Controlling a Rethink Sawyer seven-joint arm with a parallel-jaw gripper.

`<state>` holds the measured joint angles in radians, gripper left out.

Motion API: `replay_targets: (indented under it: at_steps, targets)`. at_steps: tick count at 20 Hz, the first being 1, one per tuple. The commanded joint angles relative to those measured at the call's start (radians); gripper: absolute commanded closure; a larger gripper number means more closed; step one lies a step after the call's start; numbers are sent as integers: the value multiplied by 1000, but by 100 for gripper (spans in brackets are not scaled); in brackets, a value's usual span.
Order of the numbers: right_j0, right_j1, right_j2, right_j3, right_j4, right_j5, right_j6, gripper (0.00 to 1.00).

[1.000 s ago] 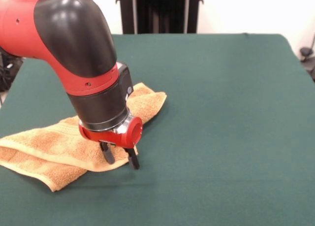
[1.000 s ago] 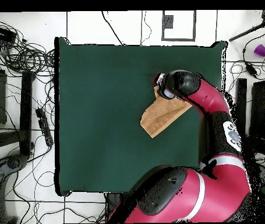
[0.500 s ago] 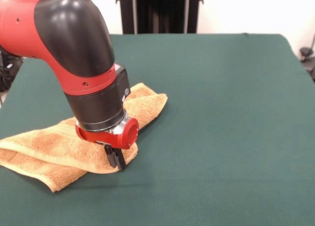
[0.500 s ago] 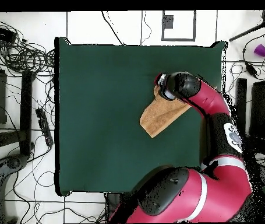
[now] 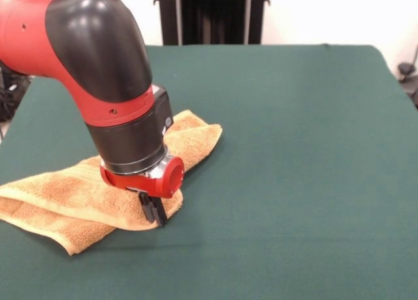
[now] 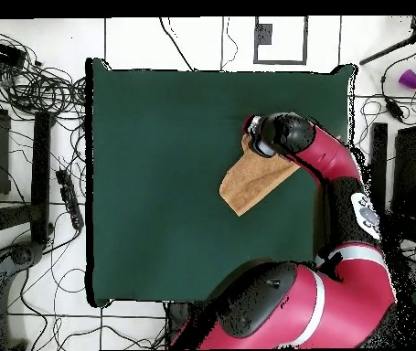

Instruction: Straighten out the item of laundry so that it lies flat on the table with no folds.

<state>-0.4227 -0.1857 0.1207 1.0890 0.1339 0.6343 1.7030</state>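
The orange-yellow towel (image 5: 72,195) lies folded over and rumpled at the left of the green table (image 5: 294,150) in the front view. One end reaches the table's left edge and the other points towards the middle. My gripper (image 5: 157,215) points down at the towel's near edge, its fingers pressed together on the cloth there. In the overhead view the towel (image 6: 250,180) lies at the table's (image 6: 156,164) right side, and the arm's wrist covers its upper end and hides the gripper.
A black stand (image 5: 209,16) rises behind the table's far edge. In the overhead view, cables (image 6: 28,87) lie on the floor to the left and a purple cup (image 6: 410,79) sits at the upper right. The arm's red body (image 6: 293,302) fills the bottom.
One second ago the fingers stood open over the towel's near edge. They have since closed together on the cloth, and the wrist has shifted slightly left. Nothing has moved in the last half second.
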Motion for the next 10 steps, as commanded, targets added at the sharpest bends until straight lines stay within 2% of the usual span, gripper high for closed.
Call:
replay_targets:
  at_steps: [1,10]
  targets:
    - [64,232,91,36,40,-126,194,100]
    - [190,378,19,-213,162,-186,349,100]
